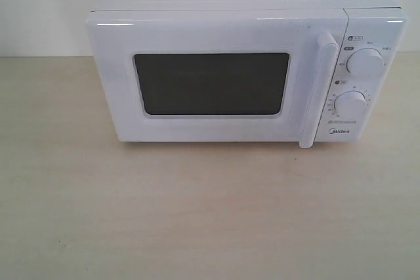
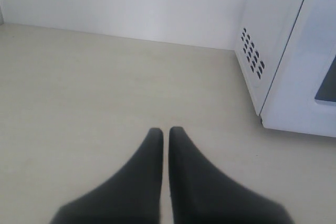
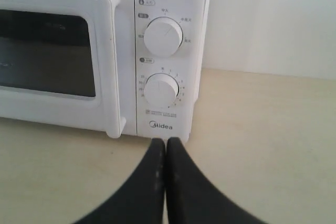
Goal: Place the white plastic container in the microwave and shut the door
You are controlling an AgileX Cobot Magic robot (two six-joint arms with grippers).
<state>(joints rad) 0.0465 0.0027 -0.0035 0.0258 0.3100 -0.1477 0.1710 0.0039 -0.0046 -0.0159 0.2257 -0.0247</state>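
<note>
surface: pale wood-grain table (image 1: 210, 227) | resting on it: white microwave (image 1: 246, 73), set toward its far edge

The gripper (image 2: 166, 132) hangs over the pale tabletop (image 2: 79, 87), its black jaws pressed together and holding nothing. Nearby stands the microwave (image 2: 265, 14), with vent holes (image 2: 252, 52) in its side and its door (image 2: 302, 77) flush against the body.

White microwave (image 1: 245, 63) upright, front facing camera; door (image 1: 213, 82) shut flush, dark window.
</note>
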